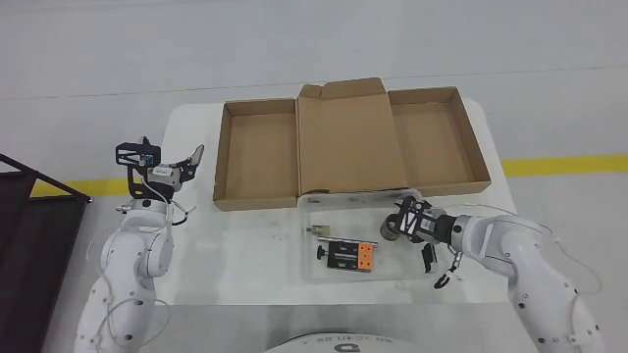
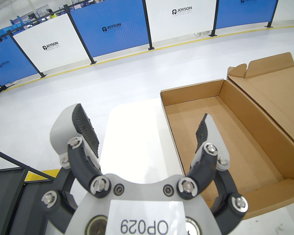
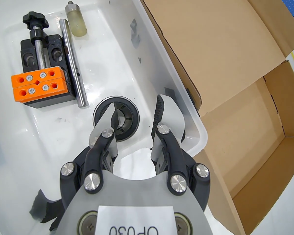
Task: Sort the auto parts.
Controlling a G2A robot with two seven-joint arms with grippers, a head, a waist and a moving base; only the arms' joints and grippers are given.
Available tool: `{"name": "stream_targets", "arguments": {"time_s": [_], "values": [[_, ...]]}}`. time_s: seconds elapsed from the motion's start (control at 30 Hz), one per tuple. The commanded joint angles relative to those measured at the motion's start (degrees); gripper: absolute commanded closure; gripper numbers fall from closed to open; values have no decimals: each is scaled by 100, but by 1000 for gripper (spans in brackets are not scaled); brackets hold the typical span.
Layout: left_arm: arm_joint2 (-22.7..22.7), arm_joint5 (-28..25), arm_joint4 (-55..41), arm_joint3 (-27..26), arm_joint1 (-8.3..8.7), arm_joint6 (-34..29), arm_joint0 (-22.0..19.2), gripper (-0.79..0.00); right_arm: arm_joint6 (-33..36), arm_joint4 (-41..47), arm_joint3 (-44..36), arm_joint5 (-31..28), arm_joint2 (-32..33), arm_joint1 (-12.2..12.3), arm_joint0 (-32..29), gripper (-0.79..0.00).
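A clear plastic tray sits in front of an open cardboard box. In the tray lie a black bearing ring, a black vise with orange jaws, a steel rod and a pale cylinder with a metal stub. My right gripper is open low in the tray. One finger reaches into the ring's bore, the other stands outside it. My left gripper hangs open and holds nothing, beside the box's left compartment.
A black plastic piece lies by the right arm near the tray's right end. The box's two compartments hold nothing. A black rack stands off the table's left edge. Bare white tabletop lies left of the tray.
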Motion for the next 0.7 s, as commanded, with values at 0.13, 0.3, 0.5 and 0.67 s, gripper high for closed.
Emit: {"name": "stream_targets", "arguments": {"time_s": [0.13,0.3,0.5,0.67], "values": [[0,0,0,0,0,0,0,-785,127,17,18,25,-75,18,15,-296],[0,0,0,0,0,0,0,-785,224,9,-12,87,-134,33,-9,-262],[0,0,0,0,0,0,0,-785,295,54,-44,86,-216,51,3,0],[0,0,0,0,0,0,0,-785,59,336,-93,-108,-60,87,-58,0]]}}
